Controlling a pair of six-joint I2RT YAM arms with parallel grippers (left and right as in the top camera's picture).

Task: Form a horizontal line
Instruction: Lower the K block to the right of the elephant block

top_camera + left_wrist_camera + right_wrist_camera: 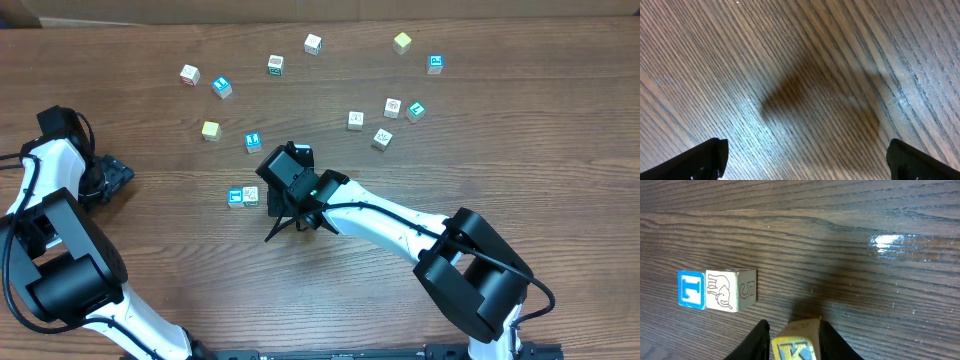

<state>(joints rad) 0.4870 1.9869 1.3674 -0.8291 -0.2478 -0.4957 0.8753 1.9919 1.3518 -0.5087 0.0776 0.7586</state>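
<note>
Two cubes stand side by side and touching on the wooden table: a blue-faced cube [236, 197] [691, 289] on the left and a white cube with a printed elephant [251, 195] [730, 290] on the right. My right gripper [290, 215] [792, 342] is shut on a yellow cube with a yellow letter K [796, 344], held above the table to the right of that pair. My left gripper [807, 160] is open and empty at the table's far left, over bare wood.
Several loose cubes lie scattered across the far half of the table, among them a yellow one [210, 130], a blue one [253, 141], a white one [355, 120] and a yellow one [402, 42]. My left arm [60, 160] sits at the left edge.
</note>
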